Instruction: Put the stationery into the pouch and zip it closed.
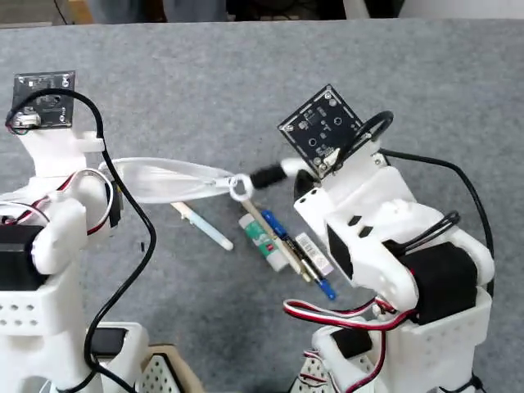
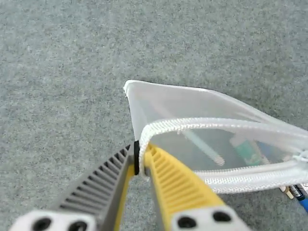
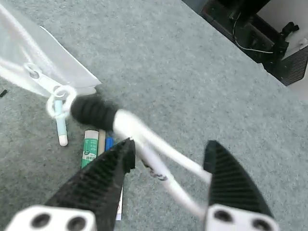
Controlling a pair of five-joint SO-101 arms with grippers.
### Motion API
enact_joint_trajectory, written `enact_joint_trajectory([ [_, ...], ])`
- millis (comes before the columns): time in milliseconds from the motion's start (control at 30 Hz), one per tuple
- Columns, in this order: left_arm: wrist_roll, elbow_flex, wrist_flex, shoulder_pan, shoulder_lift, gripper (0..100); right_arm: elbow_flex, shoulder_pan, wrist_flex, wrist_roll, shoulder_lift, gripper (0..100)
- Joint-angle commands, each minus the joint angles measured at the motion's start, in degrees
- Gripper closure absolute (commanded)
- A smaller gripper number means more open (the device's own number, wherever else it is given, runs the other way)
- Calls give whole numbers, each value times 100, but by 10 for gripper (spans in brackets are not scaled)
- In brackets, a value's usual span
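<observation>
Pouch: the clear pouch [image 1: 164,178] lies left of the middle of the high view. Its mouth is edged with white zip tape, and the zip ring [image 1: 240,188] is at its right end.
Left gripper: the left gripper [image 2: 139,156] is clamped tight on the pouch's closed corner, low in the left wrist view, and pins that end.
Right gripper: the right gripper [image 3: 171,144] has its fingers spread wide. The zip's white pull cord with a black sleeve [image 3: 96,111] runs between them. I cannot tell whether either finger is pressing on it.
Pull cord: in the high view its black sleeve sits just right of the zip ring, at the pouch mouth.
Loose stationery: at least 4 pieces lie on the grey table [image 1: 409,82] below the pouch mouth, in the middle of the high view. They are a white pen [image 1: 202,225], a green and white stick [image 1: 264,240], a blue pen [image 1: 276,225] and a white labelled stick [image 1: 315,254].
Inside the pouch: nothing is clearly in it. The left wrist view shows pen shapes through the clear wall, but they look like the pieces lying on the table beyond it.
Zip: not yet closed. The tape gapes in the left wrist view.
Done: the pouch is anchored and the right gripper is at the zip's pull cord.
Left: by my reading, nearly everything. Every piece has to go in, and then the zip has to be pulled shut.
</observation>
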Motion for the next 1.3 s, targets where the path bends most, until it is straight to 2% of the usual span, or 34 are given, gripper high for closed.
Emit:
enact_joint_trajectory([
  [0, 44, -259, 44, -48, -53, 972, -57, 114, -62, -132, -92, 738],
  [367, 70, -277, 44, -57, -53, 972, 4, 431, -185, -1442, -40, 740],
  [500, 360, -180, 44, -277, 0, 972, 312, 440, -448, -1776, 171, 740],
  [833, 527, 277, 35, -1684, 9, 972, 1420, 440, -1116, -1758, 1508, 740],
  [1067, 527, 242, 35, -2070, 9, 972, 2369, 404, -2092, -1723, 2387, 742],
  [1267, 527, 268, 35, -2158, 9, 972, 2431, -70, -2875, -1723, 3134, 869],
])
